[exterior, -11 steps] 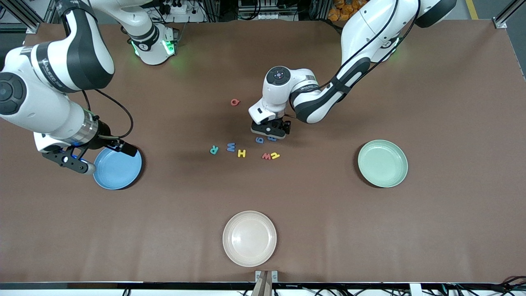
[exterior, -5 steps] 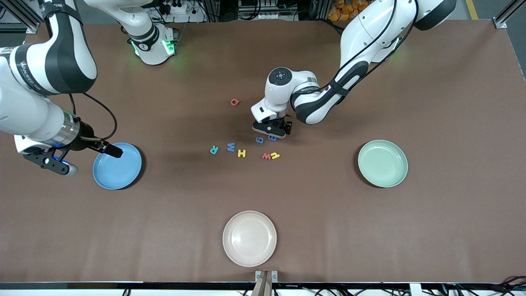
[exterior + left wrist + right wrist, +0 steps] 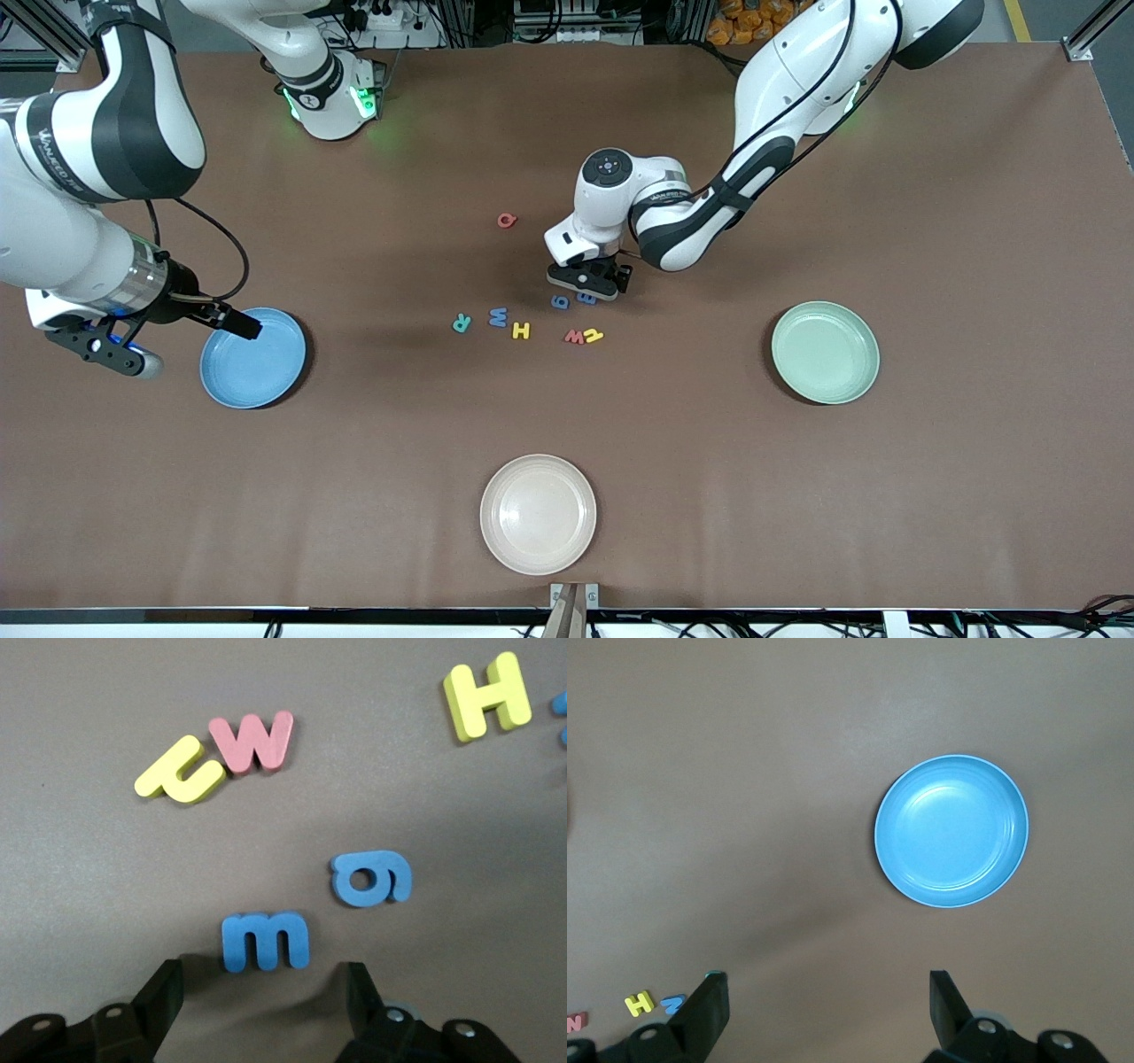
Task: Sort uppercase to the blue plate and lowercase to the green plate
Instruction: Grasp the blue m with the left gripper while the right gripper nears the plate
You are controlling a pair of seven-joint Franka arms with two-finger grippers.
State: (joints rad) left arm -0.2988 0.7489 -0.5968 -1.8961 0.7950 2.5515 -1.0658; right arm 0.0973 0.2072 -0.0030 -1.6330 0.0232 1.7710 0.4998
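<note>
My left gripper [image 3: 588, 282] [image 3: 263, 992] hangs low over the blue e [image 3: 586, 299] [image 3: 266, 941], open, and the e lies just ahead of the fingertips with nothing between them. Beside the e is the blue g [image 3: 559, 302] [image 3: 372, 878]. Nearer the front camera lie the red w [image 3: 574, 337] [image 3: 252, 742] and yellow h [image 3: 594, 335] [image 3: 180, 773]. Yellow H [image 3: 521, 330] [image 3: 487, 695], blue W [image 3: 498, 316] and teal R [image 3: 462, 323] run toward the right arm's end. The pink Q [image 3: 506, 220] lies apart. My right gripper [image 3: 111, 353] [image 3: 826, 1005] is open and empty, up beside the blue plate [image 3: 253, 358] [image 3: 951, 830]. The green plate [image 3: 825, 352] is empty.
A cream plate [image 3: 538, 514] sits near the table's front edge, nearest the front camera. The brown table [image 3: 797, 496] carries the three plates and the cluster of letters in the middle.
The right arm has moved slightly toward its own end of the table. The left gripper's fingers have drawn somewhat closer together over the blue e.
</note>
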